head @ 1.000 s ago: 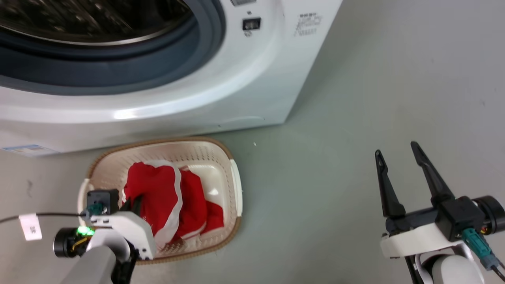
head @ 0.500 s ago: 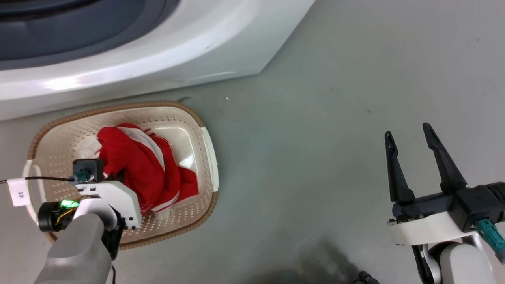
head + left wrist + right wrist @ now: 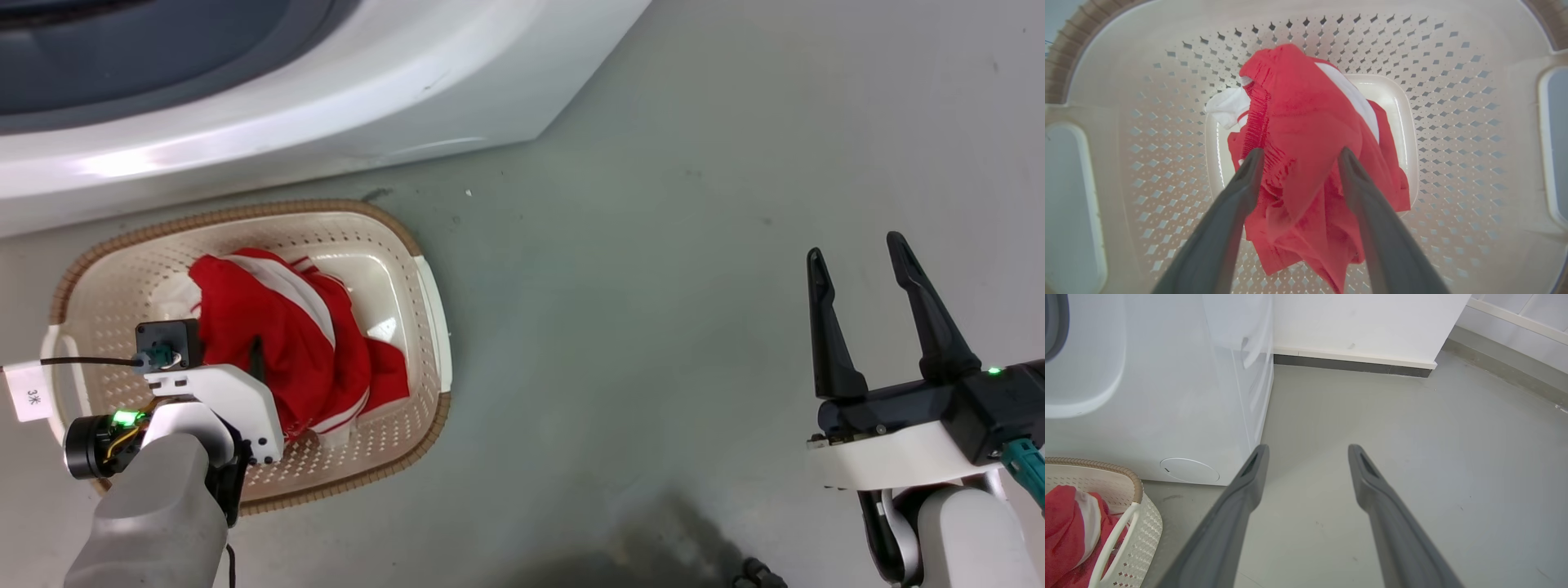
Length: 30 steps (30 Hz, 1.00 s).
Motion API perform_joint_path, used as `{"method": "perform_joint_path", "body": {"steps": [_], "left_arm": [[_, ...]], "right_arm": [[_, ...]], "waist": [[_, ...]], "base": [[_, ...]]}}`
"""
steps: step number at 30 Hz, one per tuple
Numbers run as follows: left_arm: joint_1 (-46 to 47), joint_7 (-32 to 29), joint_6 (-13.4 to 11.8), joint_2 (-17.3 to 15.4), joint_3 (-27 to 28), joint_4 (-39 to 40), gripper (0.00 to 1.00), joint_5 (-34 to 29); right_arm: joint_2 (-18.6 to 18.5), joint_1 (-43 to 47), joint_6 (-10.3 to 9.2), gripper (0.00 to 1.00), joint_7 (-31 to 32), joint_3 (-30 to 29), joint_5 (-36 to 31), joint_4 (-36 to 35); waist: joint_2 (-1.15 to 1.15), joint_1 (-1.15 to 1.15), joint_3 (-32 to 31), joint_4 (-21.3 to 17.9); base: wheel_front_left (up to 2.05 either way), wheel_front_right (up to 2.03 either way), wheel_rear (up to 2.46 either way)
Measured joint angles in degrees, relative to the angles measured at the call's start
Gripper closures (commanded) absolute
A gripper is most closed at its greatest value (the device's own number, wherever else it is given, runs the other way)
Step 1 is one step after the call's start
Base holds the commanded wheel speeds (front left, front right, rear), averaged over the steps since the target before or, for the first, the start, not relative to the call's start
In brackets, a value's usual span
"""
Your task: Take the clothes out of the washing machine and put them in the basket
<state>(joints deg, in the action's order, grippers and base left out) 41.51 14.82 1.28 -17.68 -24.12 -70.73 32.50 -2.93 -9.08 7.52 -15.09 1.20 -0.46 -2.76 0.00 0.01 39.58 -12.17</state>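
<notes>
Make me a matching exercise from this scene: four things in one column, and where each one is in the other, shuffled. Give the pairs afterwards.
Things
1. clothes
2. basket
3. left end effector
4. right end effector

Places
A. open, over bare grey floor
B. heaped inside the basket
C. on the floor, in front of the washing machine
D. open above the basket, a finger on either side of the red fabric

Pairs: 1-B, 2-C, 3-D, 4-A

bare floor (image 3: 653, 327) right of basket (image 3: 433, 327)
</notes>
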Motion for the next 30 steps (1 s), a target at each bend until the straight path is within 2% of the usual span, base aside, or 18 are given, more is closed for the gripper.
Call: {"method": "perform_joint_path", "body": {"steps": [4,7,12,20,30], "left_arm": [[-0.7,0.1,0.0,-0.2,0.2,1.5,0.0,-0.6],[-2.1,0.2,-0.8,-0.3,1.6,5.0,0.0,-0.9],[-6.7,0.2,-0.8,0.1,5.0,12.2,0.0,-1.7],[-15.9,0.3,0.3,1.6,13.5,29.5,0.0,-6.1],[-28.5,0.3,1.3,5.3,21.8,53.1,0.0,-16.6]], "right_arm": [[0.0,0.0,0.0,0.0,0.0,0.0,-0.1,0.7],[0.0,0.3,0.0,0.0,0.0,-0.1,-0.3,1.3],[0.0,1.5,0.0,0.0,0.0,-0.4,-1.1,2.9],[0.0,3.6,0.01,0.0,0.0,-1.6,-2.1,4.8],[0.0,6.0,0.0,0.0,0.0,-2.3,-2.7,5.4]], "waist": [[0.0,0.0,-2.4,0.4],[0.0,0.0,-4.6,0.9],[0.0,0.0,-9.5,1.9],[0.0,-0.02,-19.1,3.9],[0.0,-0.03,-30.3,7.7]], "base": [[0.0,0.0,0.0],[0.0,0.0,0.0],[0.0,0.0,0.0],[0.0,0.0,0.0],[0.0,0.0,0.0]]}}
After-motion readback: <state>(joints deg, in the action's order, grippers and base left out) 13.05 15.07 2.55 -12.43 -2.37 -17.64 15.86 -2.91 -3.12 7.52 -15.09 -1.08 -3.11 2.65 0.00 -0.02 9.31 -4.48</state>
